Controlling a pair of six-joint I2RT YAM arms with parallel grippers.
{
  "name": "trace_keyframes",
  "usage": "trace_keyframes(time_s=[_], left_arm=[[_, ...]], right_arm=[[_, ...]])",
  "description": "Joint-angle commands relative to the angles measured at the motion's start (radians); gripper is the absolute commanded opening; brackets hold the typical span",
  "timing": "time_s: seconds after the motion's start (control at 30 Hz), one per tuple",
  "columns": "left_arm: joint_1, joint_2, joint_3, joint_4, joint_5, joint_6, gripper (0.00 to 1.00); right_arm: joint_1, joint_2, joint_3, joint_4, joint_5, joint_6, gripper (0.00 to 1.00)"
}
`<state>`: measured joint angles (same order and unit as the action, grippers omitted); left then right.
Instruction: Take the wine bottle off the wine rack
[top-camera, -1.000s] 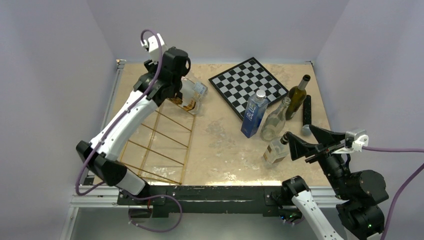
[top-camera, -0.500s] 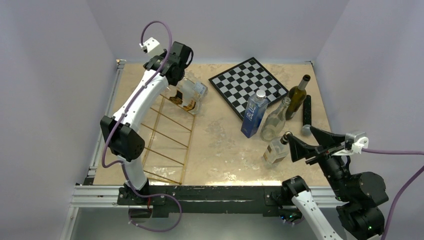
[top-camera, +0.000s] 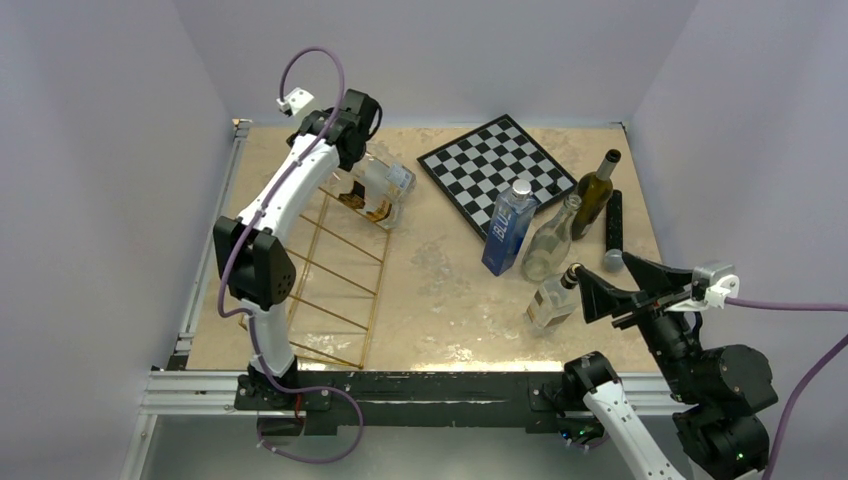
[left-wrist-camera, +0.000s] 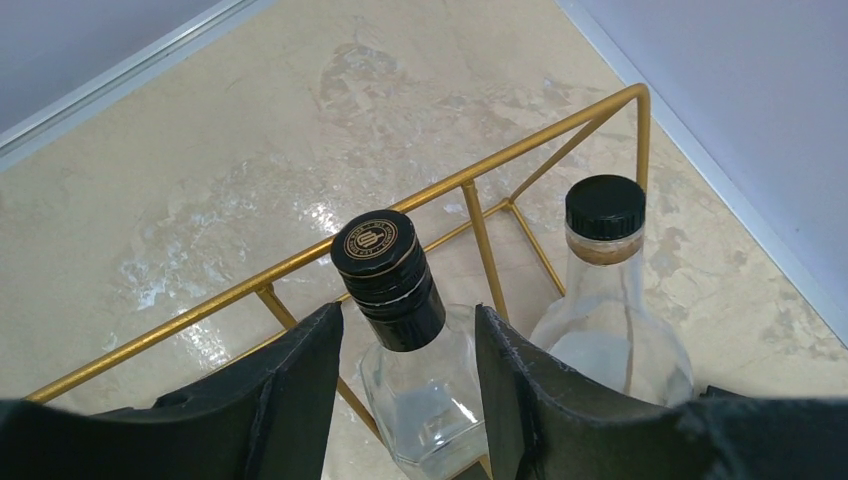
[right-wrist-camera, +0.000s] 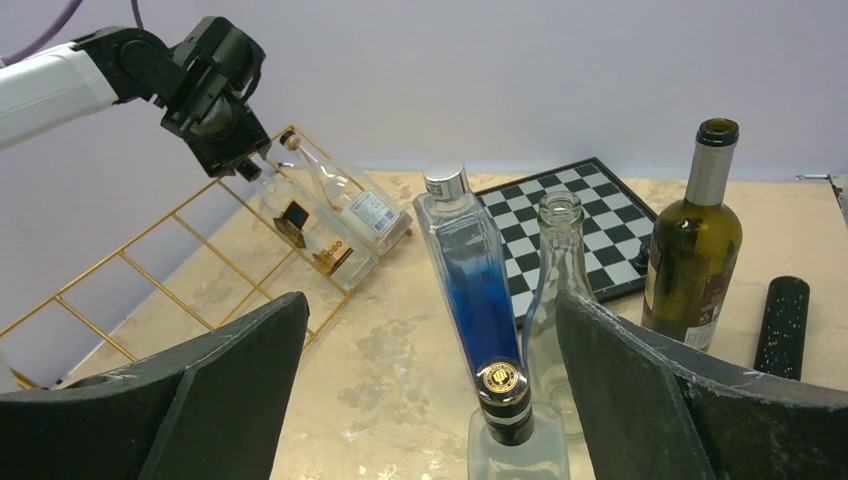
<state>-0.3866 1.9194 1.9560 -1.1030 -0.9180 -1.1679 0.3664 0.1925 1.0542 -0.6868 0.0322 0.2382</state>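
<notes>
While the left arm stood stretched over the far end of the wine rack, we logged the step in hand as the grasp, not yet complete. The gold wire rack lay along the left side of the table.

Two clear glass bottles rested on the rack's far end, just beside each other, with a rack bar between them.
- We took the foil-capped bottle, the one with a gold emblem on its black cap, as the task's wine bottle.
- The neighbour bottle had a plain black screw cap.

Left fingers: one sat on each side of the foil-capped bottle's neck, below the cap. One pad looked to be at the foil, while the other showed a gap. We judged them apart, with nothing clamped.

Right fingers: spread wide and holding nothing, near the table's front right. A group of standing bottles lay ahead of them, among them a dark green bottle off the rack, beside the chessboard.

Next move, as we judged it:
- Seat both pads squarely on the neck under the cap lip.
- Then raise the bottle clear of the gold bars.

Risks, as we judged them:
- A neck hold on a glass body could let the heavy end swing.
- The lift should go slowly and away from the neighbour bottle, so that neither it nor the light wire frame is dragged along.
</notes>
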Motion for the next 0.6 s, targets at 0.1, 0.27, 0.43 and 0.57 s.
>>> trace_keyframes(time_s=[0.1,0.27,0.43,0.57], left_arm=[[0.021,0.047,-0.015,-0.04,-0.008,-0.099,0.55],[0.036,0.063,-0.025,-0.045,-0.01,-0.134,0.53],[0.045,0.066,-0.039,-0.04,-0.007,-0.145,0.45],[0.045,0.053,-0.046,-0.028,-0.006,-0.141,0.26]], right_arm=[[0.004,0.034,0.006,0.043,-0.002,-0.008,0.99],[0.005,0.046,0.004,0.054,-0.006,-0.006,0.99],[0.004,0.058,0.015,0.056,-0.01,-0.009,0.99],[0.005,0.062,0.016,0.062,-0.013,-0.009,0.99]])
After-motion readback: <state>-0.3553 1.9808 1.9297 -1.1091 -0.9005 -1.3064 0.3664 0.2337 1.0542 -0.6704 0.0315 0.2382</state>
